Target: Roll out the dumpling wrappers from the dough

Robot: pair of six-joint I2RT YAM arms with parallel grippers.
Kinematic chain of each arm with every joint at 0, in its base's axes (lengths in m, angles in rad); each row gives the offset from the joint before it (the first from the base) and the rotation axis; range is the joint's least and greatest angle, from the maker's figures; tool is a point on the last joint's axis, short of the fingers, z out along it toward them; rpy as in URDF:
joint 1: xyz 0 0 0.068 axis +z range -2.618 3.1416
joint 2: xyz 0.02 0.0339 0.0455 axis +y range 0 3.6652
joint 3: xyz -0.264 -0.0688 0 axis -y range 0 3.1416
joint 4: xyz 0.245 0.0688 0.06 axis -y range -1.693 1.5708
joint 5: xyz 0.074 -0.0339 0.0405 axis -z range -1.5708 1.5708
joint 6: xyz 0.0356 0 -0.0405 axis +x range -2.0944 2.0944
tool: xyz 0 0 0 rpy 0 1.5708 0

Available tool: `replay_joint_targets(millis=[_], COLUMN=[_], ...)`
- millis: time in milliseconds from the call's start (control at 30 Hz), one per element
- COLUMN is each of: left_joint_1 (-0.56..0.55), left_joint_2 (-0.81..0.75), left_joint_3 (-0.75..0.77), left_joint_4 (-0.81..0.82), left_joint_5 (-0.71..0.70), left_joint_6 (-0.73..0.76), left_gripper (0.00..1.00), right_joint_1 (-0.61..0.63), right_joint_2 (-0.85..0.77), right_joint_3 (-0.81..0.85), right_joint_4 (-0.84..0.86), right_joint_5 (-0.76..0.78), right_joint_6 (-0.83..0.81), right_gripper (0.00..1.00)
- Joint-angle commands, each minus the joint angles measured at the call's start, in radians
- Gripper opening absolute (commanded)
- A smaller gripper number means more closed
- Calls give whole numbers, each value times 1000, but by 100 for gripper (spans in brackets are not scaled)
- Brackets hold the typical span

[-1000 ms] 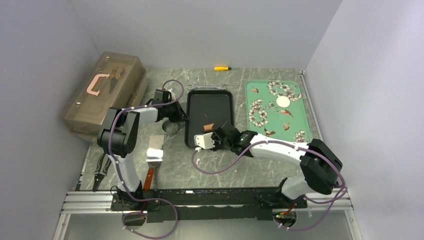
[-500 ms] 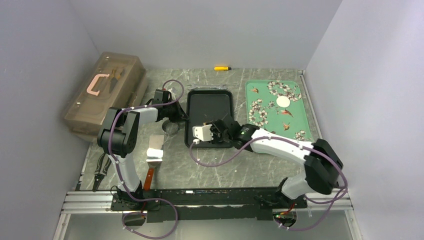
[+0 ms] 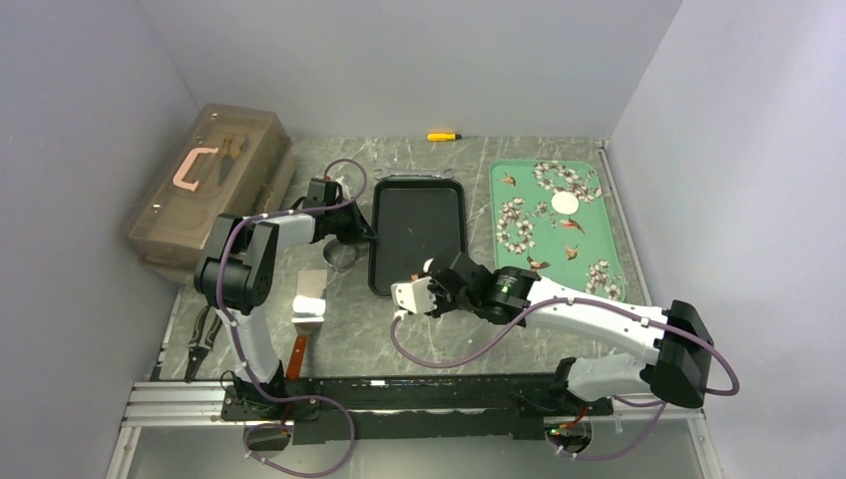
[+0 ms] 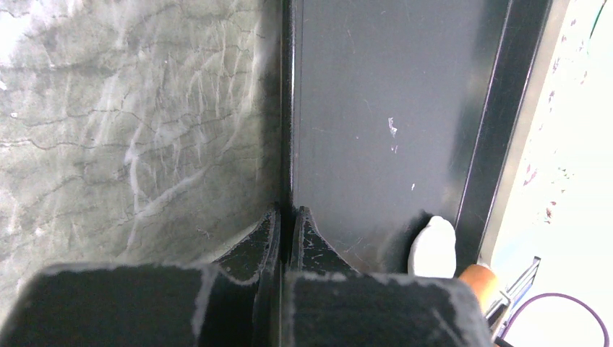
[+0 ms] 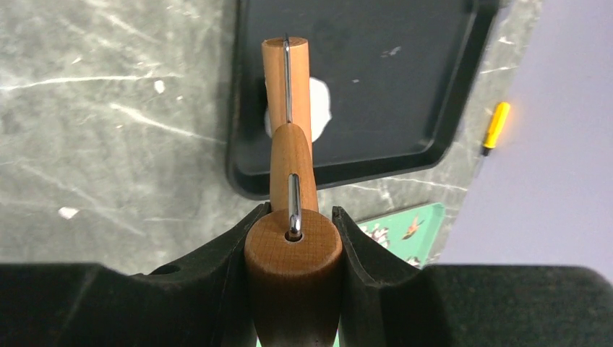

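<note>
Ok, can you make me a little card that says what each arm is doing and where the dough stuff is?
left gripper: shut, pinching the near-left rim of the black tray
right gripper: shut on the roller
dough: white lump in the black tray, under the roller head; touching or not, can't tell
wrapper: one flat white round on the green tray
</note>
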Motion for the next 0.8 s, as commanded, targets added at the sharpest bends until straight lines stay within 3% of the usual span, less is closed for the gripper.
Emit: replay_joint_targets(millis=[0, 300, 767], left_joint_1=[0, 0, 0], left_joint_2=[45, 47, 53], left_joint_3=[2, 2, 8], left_joint_4=[-50, -50, -57], left_joint_5=[-60, -55, -58], left_joint_6=[20, 20, 27], left_gripper=[0, 0, 0], right_joint_1=[8, -44, -131], right_joint_2=[-31, 50, 187], right_joint_3=[-41, -110, -80], right_joint_4=[-8, 137, 356], right_joint_5=[-4, 12, 9], right_joint_6=[39, 33, -77], right_gripper=[0, 0, 0])
